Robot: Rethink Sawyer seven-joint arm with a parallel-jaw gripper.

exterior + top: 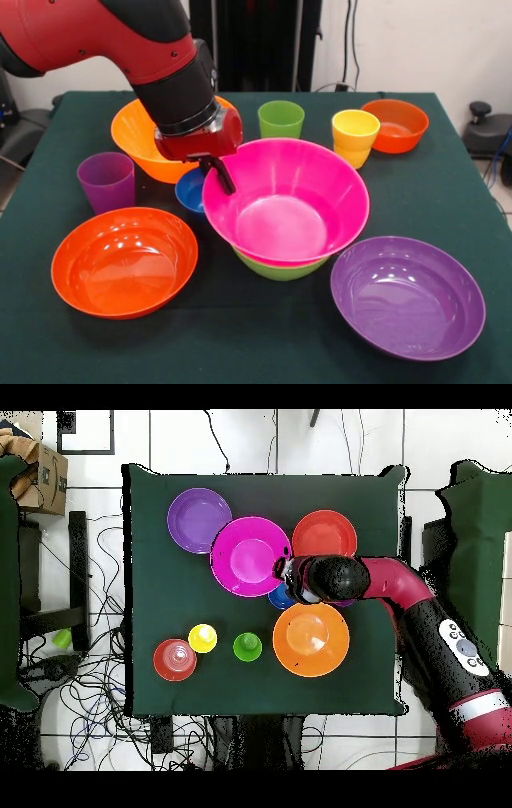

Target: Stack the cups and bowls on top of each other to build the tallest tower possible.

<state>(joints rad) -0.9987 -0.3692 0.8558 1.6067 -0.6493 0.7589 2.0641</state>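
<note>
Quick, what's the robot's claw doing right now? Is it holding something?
Gripper: at the rim of the pink bowl, which sits in the green bowl. Whether it is open or shut cannot be told.

The pink bowl (286, 200), purple bowl (408, 297) and yellow cup (354, 137) look like glossy smooth plastic, while the green table cover (240, 344) looks like matt cloth.
</note>
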